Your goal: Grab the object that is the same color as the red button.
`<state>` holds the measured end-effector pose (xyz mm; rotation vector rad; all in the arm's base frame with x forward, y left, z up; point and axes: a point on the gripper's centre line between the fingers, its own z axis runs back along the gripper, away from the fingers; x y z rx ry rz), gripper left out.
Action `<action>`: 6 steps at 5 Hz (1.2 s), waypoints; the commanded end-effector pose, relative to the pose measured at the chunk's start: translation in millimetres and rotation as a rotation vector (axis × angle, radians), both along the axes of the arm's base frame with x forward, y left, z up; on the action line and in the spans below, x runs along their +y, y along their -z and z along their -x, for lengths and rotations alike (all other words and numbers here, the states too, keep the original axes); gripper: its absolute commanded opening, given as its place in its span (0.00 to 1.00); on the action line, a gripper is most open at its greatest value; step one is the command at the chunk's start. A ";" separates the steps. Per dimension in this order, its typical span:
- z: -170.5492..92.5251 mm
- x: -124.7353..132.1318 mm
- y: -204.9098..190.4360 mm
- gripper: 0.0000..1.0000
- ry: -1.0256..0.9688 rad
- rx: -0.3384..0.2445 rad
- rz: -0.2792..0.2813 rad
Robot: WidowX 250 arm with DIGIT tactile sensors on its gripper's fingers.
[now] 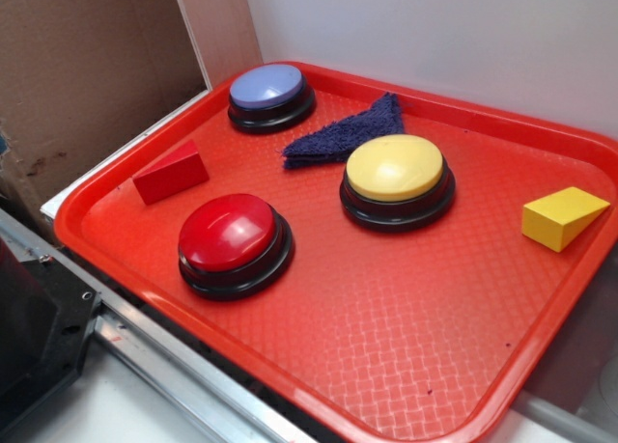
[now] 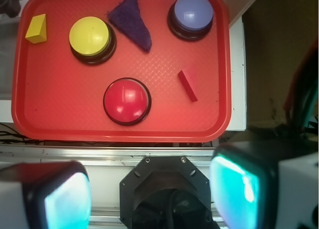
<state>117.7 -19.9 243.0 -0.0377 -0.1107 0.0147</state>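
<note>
Red wedge block (image 1: 171,172) lies on the red tray (image 1: 406,346) near its edge, just beside the red button (image 1: 232,235) but apart from it. From the wrist view I see my gripper (image 2: 149,194) spread wide, holding nothing, well back from the tray.

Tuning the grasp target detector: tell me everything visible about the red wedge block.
The red wedge block is a small solid wedge with plain matte faces, the same red as the red button and close to the tray's colour. It lies flat on the tray floor near one tray edge, between the red and lavender-blue buttons, apart from both. Nothing touches it but the tray; the gripper is well clear.
</note>
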 end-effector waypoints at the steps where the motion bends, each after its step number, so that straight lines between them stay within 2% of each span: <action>1: 0.0 0.0 0.0 1.00 0.000 0.000 0.000; 2: -25.6 10.4 5.8 1.00 -0.023 0.000 -0.043; 3: -46.3 28.2 40.4 1.00 0.011 0.043 -0.061; 4: -57.8 43.4 68.6 1.00 0.006 0.099 -0.090; 5: -61.0 54.5 100.7 1.00 0.037 0.170 -0.099; 6: -61.5 77.9 140.4 1.00 0.091 0.243 -0.102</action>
